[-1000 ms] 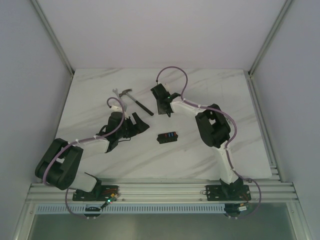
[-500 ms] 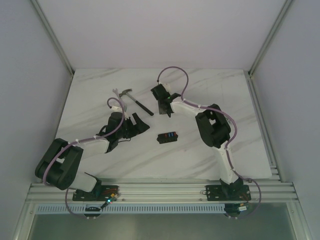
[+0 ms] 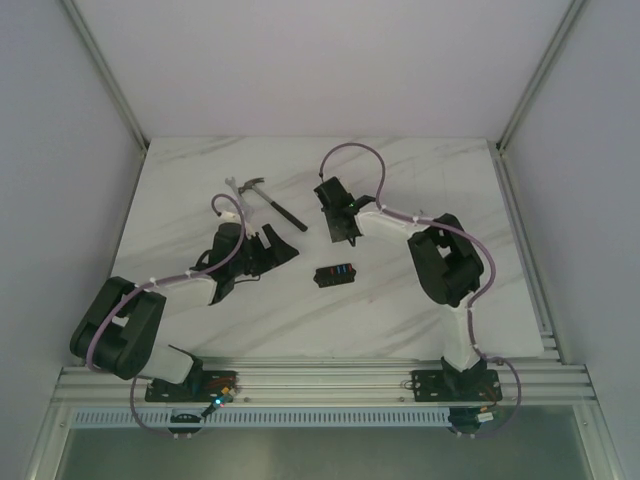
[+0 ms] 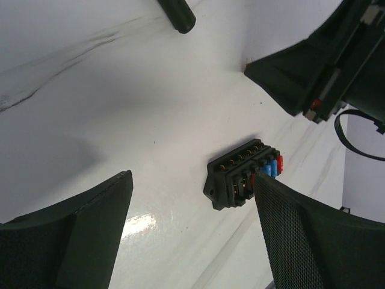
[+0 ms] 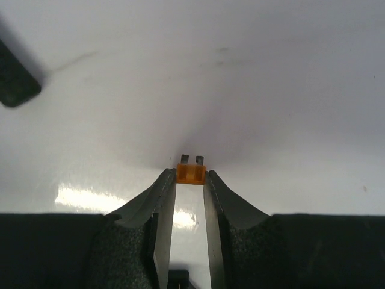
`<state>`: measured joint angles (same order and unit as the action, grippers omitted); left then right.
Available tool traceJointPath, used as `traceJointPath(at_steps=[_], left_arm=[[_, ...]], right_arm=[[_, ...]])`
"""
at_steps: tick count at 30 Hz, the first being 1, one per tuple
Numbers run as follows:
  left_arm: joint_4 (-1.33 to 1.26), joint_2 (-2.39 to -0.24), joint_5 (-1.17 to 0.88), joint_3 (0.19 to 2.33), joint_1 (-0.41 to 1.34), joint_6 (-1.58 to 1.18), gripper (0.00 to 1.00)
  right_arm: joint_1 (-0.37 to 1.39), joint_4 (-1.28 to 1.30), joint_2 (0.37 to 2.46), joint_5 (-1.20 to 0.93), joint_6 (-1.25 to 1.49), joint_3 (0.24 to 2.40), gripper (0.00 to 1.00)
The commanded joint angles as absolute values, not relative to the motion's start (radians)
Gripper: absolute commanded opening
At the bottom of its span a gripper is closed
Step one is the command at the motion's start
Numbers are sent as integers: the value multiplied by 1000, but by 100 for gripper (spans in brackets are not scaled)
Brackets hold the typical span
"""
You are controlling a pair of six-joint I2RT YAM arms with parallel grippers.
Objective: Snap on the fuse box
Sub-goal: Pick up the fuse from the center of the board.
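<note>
Table top: white marble-look slab (image 3: 470, 180), grey veins, glossy.
The fuse box (image 3: 335, 274) lies flat near the middle, blue and red fuses showing in its centre. The hammer (image 3: 275, 205) lies far-left of it, black handle angled in toward the centre, head at the far end. A small silvery wrench-like tool (image 3: 231, 184) sits just beside that head. Both are well apart from the fuse box.
</note>
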<state>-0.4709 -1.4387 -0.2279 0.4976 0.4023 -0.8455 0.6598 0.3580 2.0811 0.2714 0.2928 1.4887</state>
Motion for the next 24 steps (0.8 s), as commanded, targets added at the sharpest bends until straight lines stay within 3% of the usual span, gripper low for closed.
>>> traceJointPath(at_steps=[1, 12, 24], left_arm=[[-496, -1431, -268, 523, 392, -853, 90], [-494, -1486, -310, 574, 388, -871, 88], [-589, -1659, -447, 685, 349, -981, 77]], right_arm=[[657, 351, 1993, 209, 182, 1432, 26], [660, 320, 1958, 101, 64, 1369, 24], [678, 181, 1871, -115, 11, 1289, 25]])
